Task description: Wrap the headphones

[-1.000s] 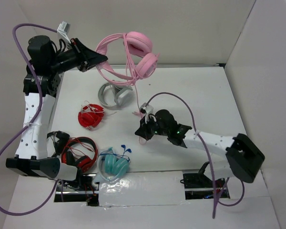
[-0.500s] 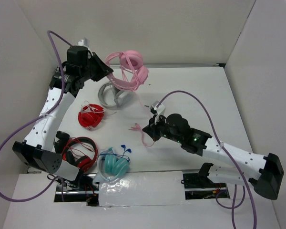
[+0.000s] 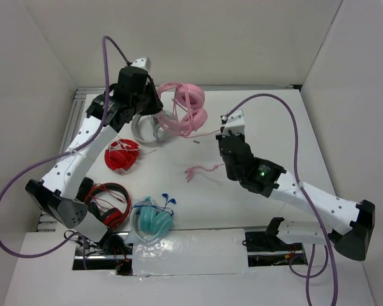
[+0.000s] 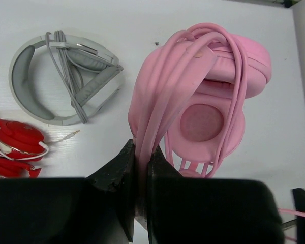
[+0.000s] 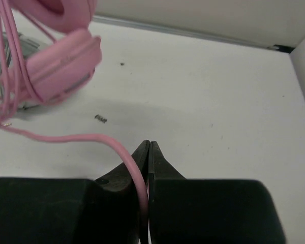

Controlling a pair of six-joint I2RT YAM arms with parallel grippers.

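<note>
The pale-pink headphones (image 3: 186,109) hang at the far middle of the table, with several turns of the pink cable round the earcups and headband. My left gripper (image 3: 156,108) is shut on the headband and cable strands; in the left wrist view the jaws (image 4: 141,153) pinch them, with the earcups (image 4: 203,118) beyond. My right gripper (image 3: 225,132) is just right of the headphones, shut on the cable (image 3: 208,135). In the right wrist view the cable (image 5: 81,138) runs from the earcup (image 5: 61,71) into the closed fingers (image 5: 149,148). The cable's loose tail (image 3: 201,169) lies on the table.
Grey headphones (image 3: 143,132) lie under the left gripper and also show in the left wrist view (image 4: 61,76). A red earphone bundle (image 3: 121,155), red-and-black headphones (image 3: 106,204) and teal headphones (image 3: 153,220) lie at the left front. White walls enclose the table.
My left arm has swung the pink headphones right and lower, towards the table. My right gripper has moved away from me to beside the headphones, still holding the cable, whose tail now trails behind.
</note>
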